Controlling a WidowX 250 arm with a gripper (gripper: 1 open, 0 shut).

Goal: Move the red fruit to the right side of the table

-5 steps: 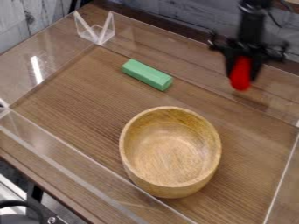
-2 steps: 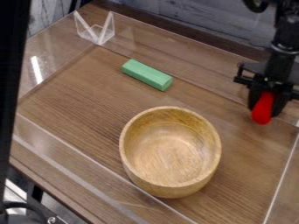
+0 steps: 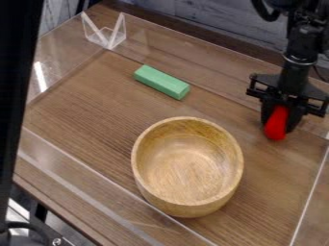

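Observation:
The red fruit (image 3: 275, 125) is small and glossy, and it hangs from my black gripper (image 3: 278, 114), which points straight down and is shut on its upper part. The fruit is low over the right side of the brown wood-grain table (image 3: 90, 110), close to the right acrylic wall. I cannot tell whether its bottom touches the tabletop. The fruit's green top is hidden between the fingers.
A round light wooden bowl (image 3: 188, 165) stands in the front middle, left of the gripper. A flat green block (image 3: 162, 82) lies behind it. Low clear acrylic walls (image 3: 309, 207) edge the table, with a clear folded stand (image 3: 103, 31) at the back left corner.
The gripper has come down and toward the front right with the red fruit still in it. The bowl and green block have not moved.

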